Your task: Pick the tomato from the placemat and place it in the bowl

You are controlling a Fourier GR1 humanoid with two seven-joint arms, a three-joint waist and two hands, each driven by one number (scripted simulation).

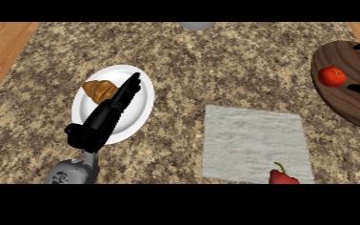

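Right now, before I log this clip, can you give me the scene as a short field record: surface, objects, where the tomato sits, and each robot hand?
surface: granite counter
tomato: in the wooden bowl, at the view's right edge
placemat: grey, centre-right; a red stemmed item at its near edge, partly cut off
plate: white, at left, holding a croissant
left robot hand: over the plate, fingers straight, holding nothing
right robot hand: not in view
top edge: grey object, partly cut off

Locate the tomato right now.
Head view, far right: the tomato sits inside the wooden bowl, above and to the right of the grey placemat.
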